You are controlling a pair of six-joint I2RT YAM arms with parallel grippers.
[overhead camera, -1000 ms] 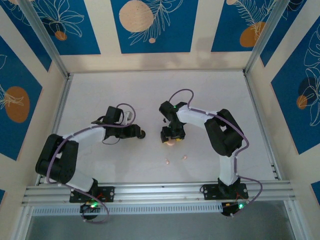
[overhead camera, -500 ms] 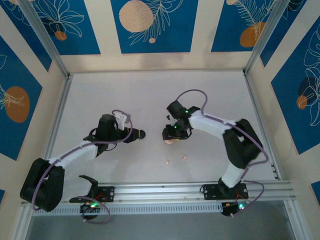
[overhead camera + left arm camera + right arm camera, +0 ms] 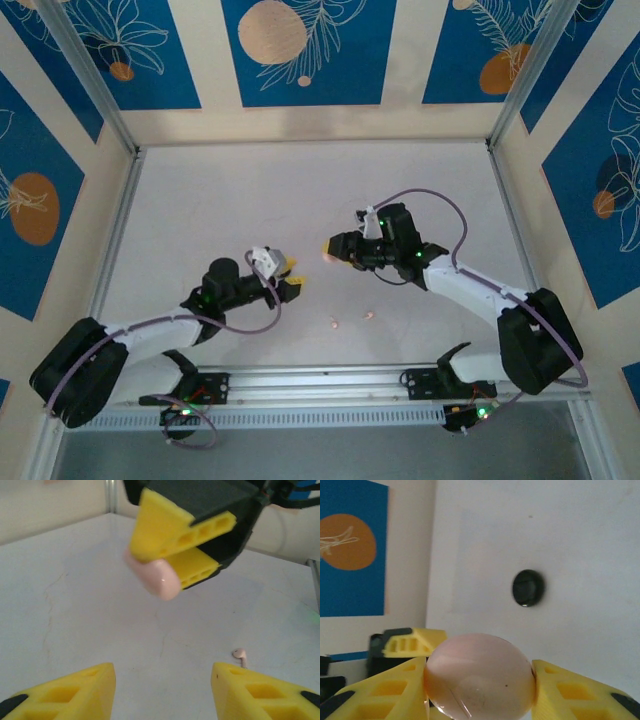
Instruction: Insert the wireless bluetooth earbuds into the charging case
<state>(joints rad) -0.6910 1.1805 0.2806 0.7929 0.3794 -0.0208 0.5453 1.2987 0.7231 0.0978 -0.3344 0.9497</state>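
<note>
Right gripper (image 3: 480,682) clamps pink case (image 3: 476,672), bottom cut off.

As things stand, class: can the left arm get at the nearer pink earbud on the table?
Probably yes: the left gripper is open, with bare table between it and the earbud.
</note>
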